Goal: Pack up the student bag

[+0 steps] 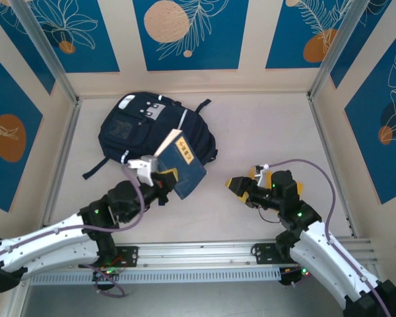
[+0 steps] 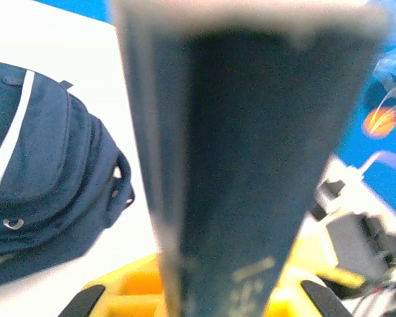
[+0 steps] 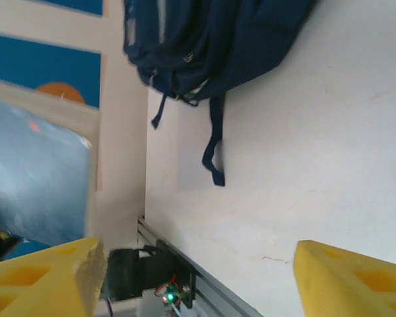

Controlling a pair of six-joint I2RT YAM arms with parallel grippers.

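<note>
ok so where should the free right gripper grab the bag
Probably the small dark loop sticking out at the student bag's far right corner: it stands clear of the flat-lying body. Bring the open right gripper in from the right, low over the table.

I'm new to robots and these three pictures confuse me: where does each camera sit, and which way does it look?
Top: fixed above and behind, looking down on the table; left arm, right arm, bag and book show.
Left wrist: on the left arm, looking along the left fingers, shut on the book; bag at left.
Right wrist: on the right arm, looking past the open right fingers across the table to the bag.
Shared: all three show the bag.
</note>
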